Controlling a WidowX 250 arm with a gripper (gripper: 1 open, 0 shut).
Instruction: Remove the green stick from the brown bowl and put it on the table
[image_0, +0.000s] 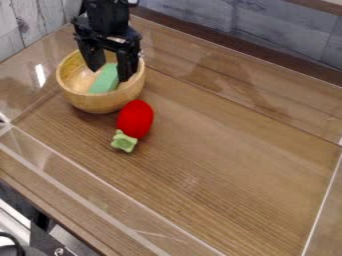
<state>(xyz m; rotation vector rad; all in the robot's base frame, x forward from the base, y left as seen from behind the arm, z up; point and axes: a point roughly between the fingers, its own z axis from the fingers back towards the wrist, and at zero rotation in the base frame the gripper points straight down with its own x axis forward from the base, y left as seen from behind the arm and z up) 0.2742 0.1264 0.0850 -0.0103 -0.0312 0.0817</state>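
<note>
The brown bowl (78, 97) stands at the back left of the table (227, 160). Inside it lies the green stick (103, 79), mint-green and flat, partly hidden by my fingers. My gripper (108, 68) points down over the bowl, open, with one black finger (87, 57) on the left of the stick and the other on the right near the bowl's rim. Nothing is gripped between them.
A red strawberry toy (135, 117) with a small green stem piece (124, 143) lies just in front of the bowl. Low clear acrylic walls (80, 195) run round the table's edge.
</note>
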